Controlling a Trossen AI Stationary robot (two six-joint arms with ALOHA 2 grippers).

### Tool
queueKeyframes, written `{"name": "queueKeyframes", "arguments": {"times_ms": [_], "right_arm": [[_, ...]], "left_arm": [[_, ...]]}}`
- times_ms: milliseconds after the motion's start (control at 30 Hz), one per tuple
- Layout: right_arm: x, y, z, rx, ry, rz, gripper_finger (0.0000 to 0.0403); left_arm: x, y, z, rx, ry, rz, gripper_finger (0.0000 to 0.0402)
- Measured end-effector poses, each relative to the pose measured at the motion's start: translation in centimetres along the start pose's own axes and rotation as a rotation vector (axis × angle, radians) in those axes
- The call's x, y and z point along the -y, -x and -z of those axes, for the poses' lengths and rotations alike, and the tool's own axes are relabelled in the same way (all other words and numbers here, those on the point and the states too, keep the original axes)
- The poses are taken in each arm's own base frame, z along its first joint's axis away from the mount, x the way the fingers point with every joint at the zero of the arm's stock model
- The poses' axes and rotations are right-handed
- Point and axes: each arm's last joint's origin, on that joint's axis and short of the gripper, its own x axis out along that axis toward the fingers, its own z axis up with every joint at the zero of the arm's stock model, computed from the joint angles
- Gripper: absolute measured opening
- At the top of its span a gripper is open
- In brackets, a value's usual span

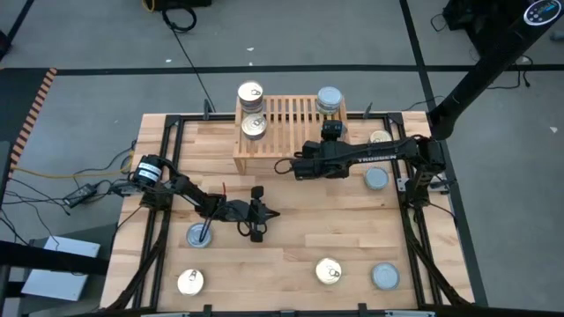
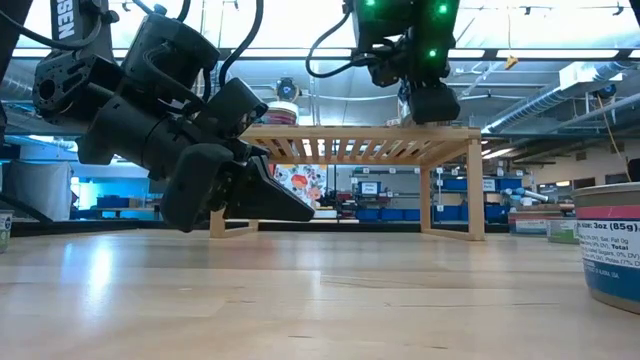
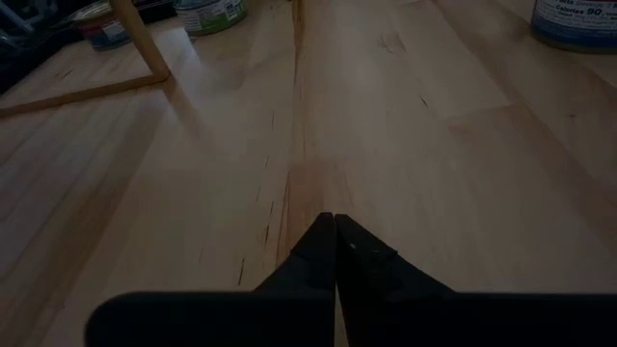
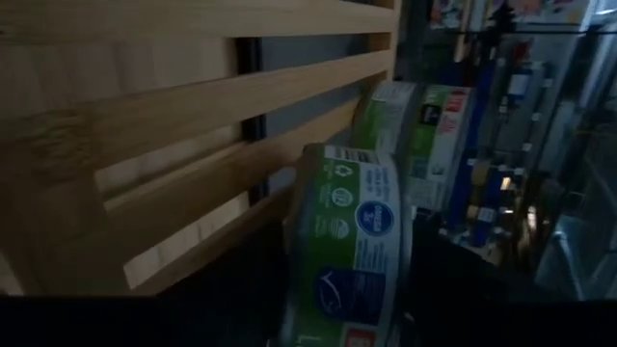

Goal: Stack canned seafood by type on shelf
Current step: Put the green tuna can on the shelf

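The shelf [image 1: 286, 130] stands at the far middle of the table [image 1: 291, 238], and its load already reads as a sort: gold-topped tins [image 1: 251, 97] occupy its left end, one [image 1: 255, 129] just in front of the other, while a silver-topped tin [image 1: 329, 99] sits at the right end, presumably so each type builds its own column. The right gripper [image 1: 330, 130] hangs over the shelf's right portion, close to that silver tin; the right wrist view shows a green-labelled tin [image 4: 352, 255] on its side between the dark fingers, against the slats, with a second tin [image 4: 415, 120] just beyond it. Whether the fingers pinch it or have let go, I cannot tell. The left gripper [image 1: 258, 214] rests low over bare table, front of centre, fingers pressed together and empty, apparently waiting. Loose tins remain on the table: silver ones at [image 1: 199, 235], [image 1: 376, 179] and [image 1: 385, 276], gold ones at [image 1: 191, 282] and [image 1: 329, 271]. Only the high view gives this full count and the lid colours. The low view alone shows the open space under the shelf and the left gripper [image 2: 290, 205] clear of the table. The left wrist view confirms its closed fingertips [image 3: 333, 231].
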Motion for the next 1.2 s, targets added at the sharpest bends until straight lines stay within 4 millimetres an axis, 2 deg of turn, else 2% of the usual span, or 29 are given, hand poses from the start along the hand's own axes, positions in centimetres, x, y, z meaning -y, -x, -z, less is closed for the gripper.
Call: {"name": "queueKeyframes", "arguments": {"times_ms": [200, 433, 900, 1000, 1067, 1200], "right_arm": [[0.1, -0.3, -0.2, 0.001, 0.023, -0.026, 0.0246], [1.1, 0.3, -0.6, 0.027, 0.007, -0.098, 0.0285], [4.7, 2.3, -1.5, 0.118, -0.099, -0.167, 0.0286], [5.6, 2.4, -1.4, 0.114, -0.125, -0.18, 0.0268], [6.1, 2.1, -1.3, 0.101, -0.155, -0.184, 0.0238], [7.0, 0.4, -1.1, 0.053, -0.192, -0.31, 0.0129]], "left_arm": [[0.0, 0.0, 0.0, 0.0, 0.0, 0.0, 0.0005], [0.0, 0.0, 0.0, 0.0, 0.0, 0.0, 0.0005], [0.0, 0.0, 0.0, -0.004, -0.001, 0.0, 0.0005], [0.0, 0.0, 0.0, -0.004, -0.001, 0.001, 0.0005], [0.0, 0.0, 0.0, -0.004, -0.001, 0.001, 0.0005], [0.0, 0.0, 0.0, -0.004, -0.001, 0.001, 0.0005]]}}
